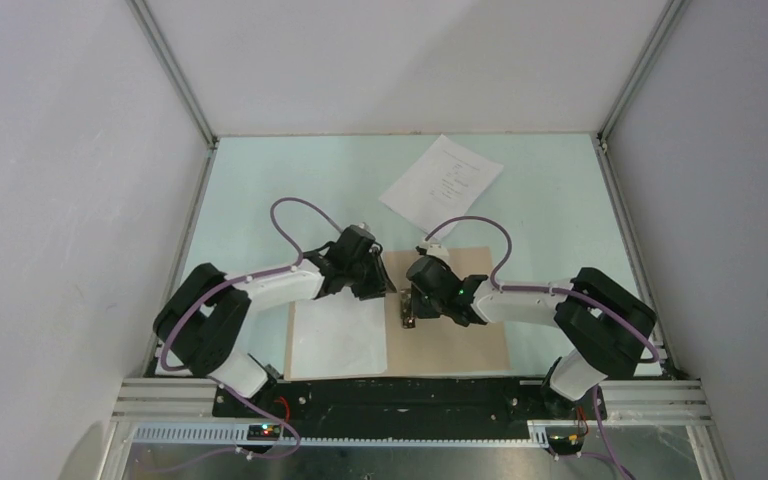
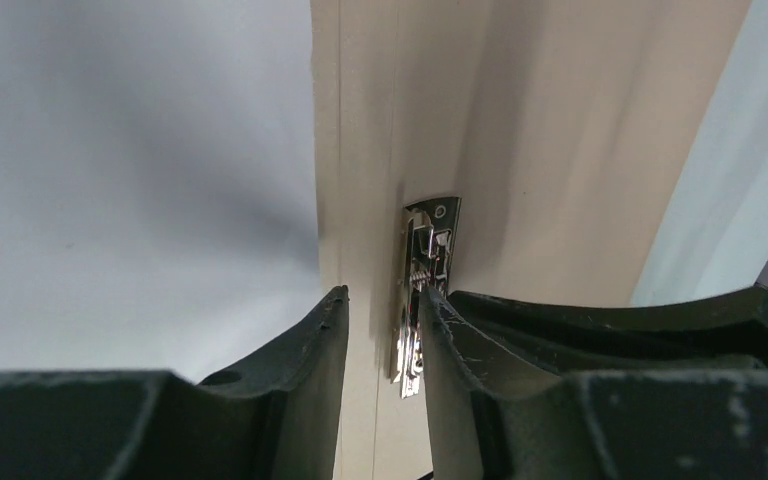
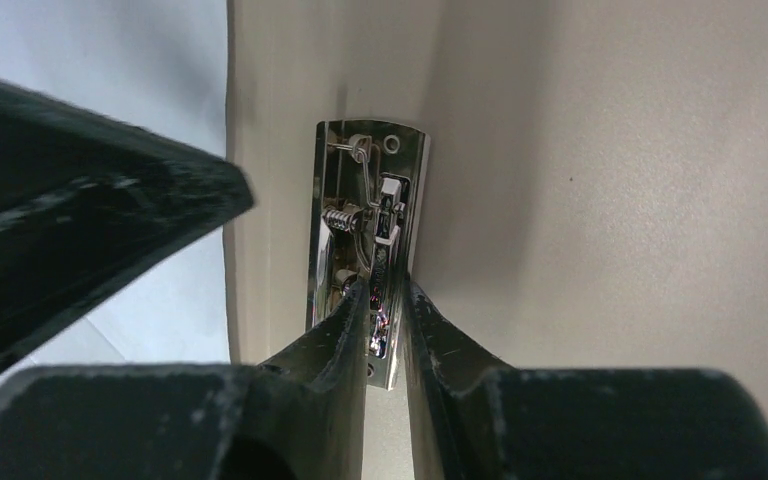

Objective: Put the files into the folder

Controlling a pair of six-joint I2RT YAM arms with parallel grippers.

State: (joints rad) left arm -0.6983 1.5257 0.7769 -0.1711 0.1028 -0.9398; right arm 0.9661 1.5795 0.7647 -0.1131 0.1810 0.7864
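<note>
Right end effector (image 3: 382, 297) is clenched on the clip (image 3: 365, 190) of the open folder (image 1: 460, 335), near-centre on the worktop (image 1: 260, 200). Left end effector (image 2: 382, 300) is released, straddling the spine. Blank sheet (image 1: 338, 340) covers the folder's left half; printed sheet (image 1: 442, 182) lies far, apart.

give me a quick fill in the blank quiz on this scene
1. The printed sheet lies on the ___, beyond the folder.
2. The blank sheet covers the folder's ___ half.
3. The right gripper pinches the folder's metal ___.
Missing words: table; left; clip.
</note>
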